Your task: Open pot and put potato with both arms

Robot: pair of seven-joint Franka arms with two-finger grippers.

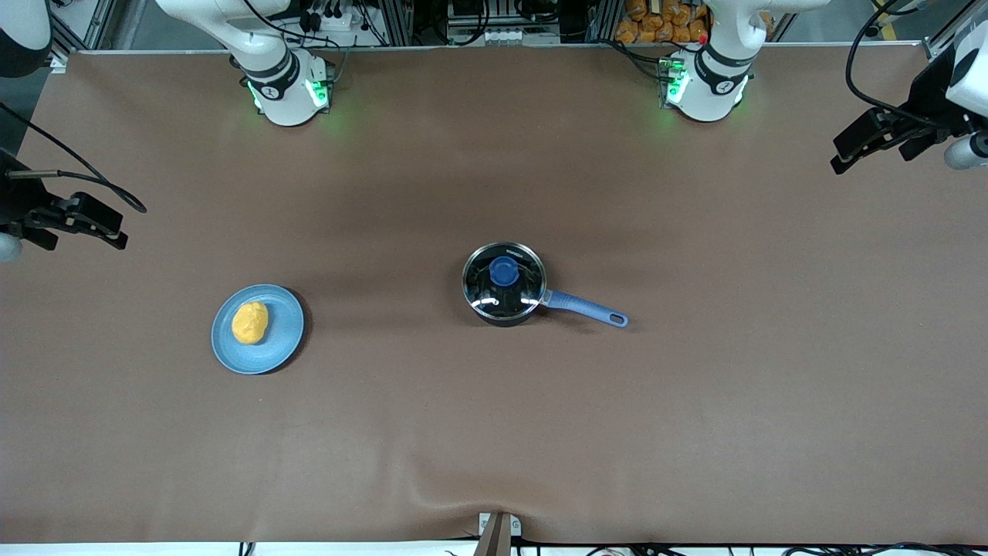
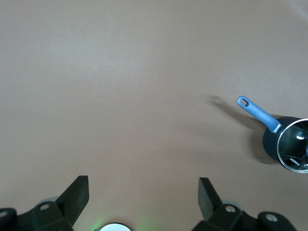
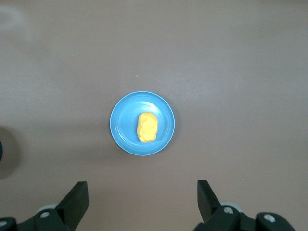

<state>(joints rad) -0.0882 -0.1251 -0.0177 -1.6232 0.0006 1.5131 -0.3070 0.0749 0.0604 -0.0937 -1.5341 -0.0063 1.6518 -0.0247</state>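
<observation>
Lid on, potato on plate, both arms waiting wide

The pot (image 1: 504, 284) sits mid-tabletop with its lid (image 1: 503, 279) closed; the potato (image 1: 250, 322) lies on the plate (image 1: 279, 340) toward the right arm's end. The left tool (image 2: 143, 195) and right tool (image 3: 142, 198) hang released and empty, high over the tabletop's ends, probably so each camera sees its target.
</observation>
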